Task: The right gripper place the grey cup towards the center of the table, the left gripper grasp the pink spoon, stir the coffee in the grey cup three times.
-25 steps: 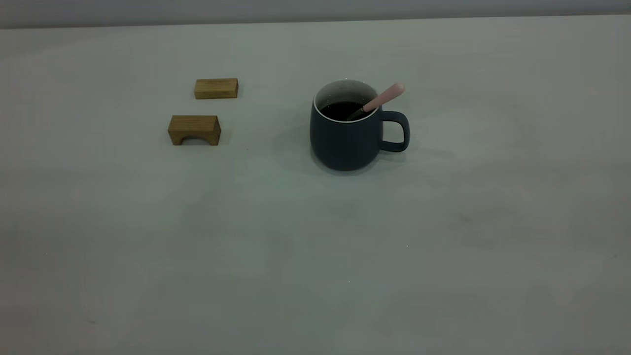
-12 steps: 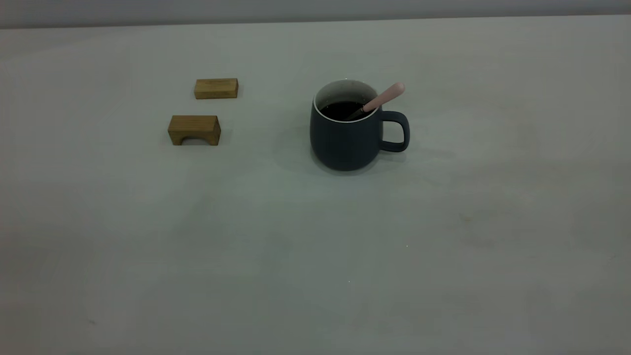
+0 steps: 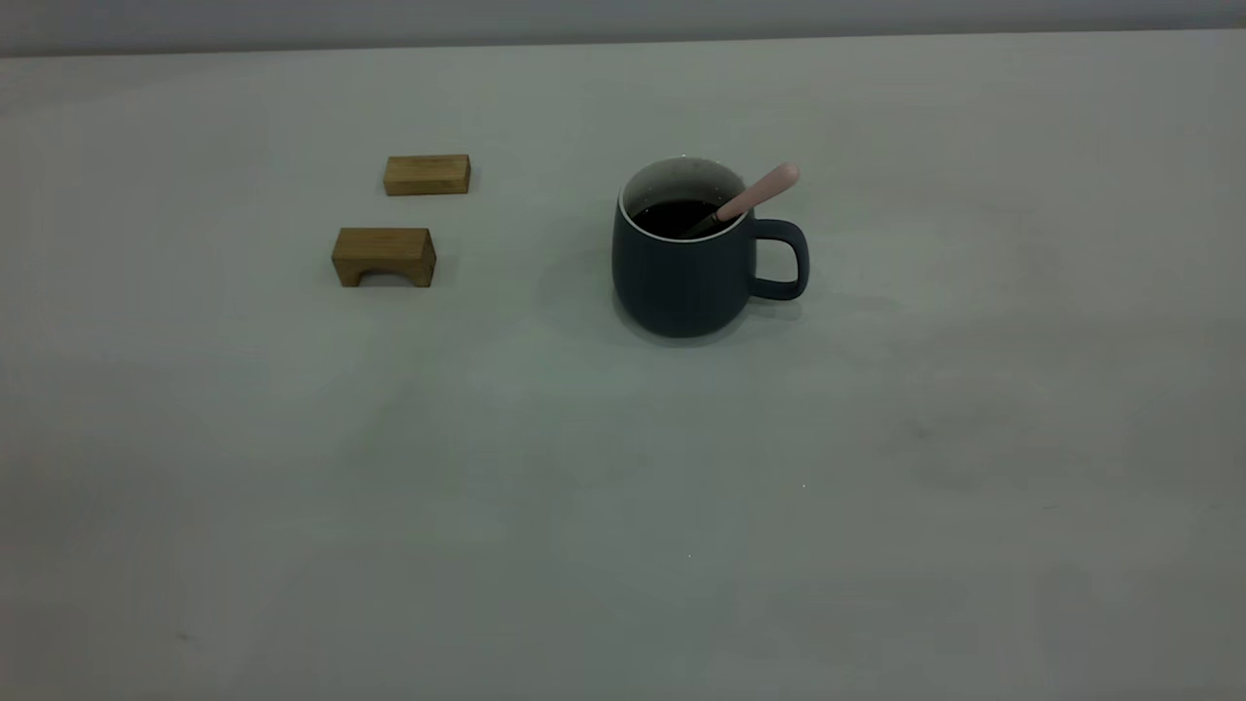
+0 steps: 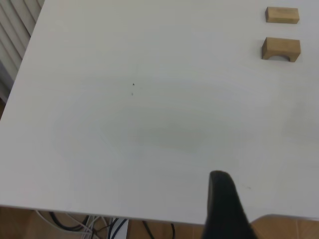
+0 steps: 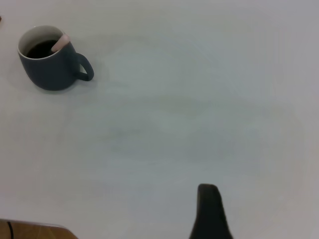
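Hovering apart: pincer [image 5: 209, 209], grey cup [image 5: 50, 64]

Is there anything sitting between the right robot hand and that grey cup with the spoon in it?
Nothing visible does. In the right wrist view only bare table lies between the right gripper and the grey cup. The pink spoon rests in the cup, and the two wooden blocks lie off to its other side.
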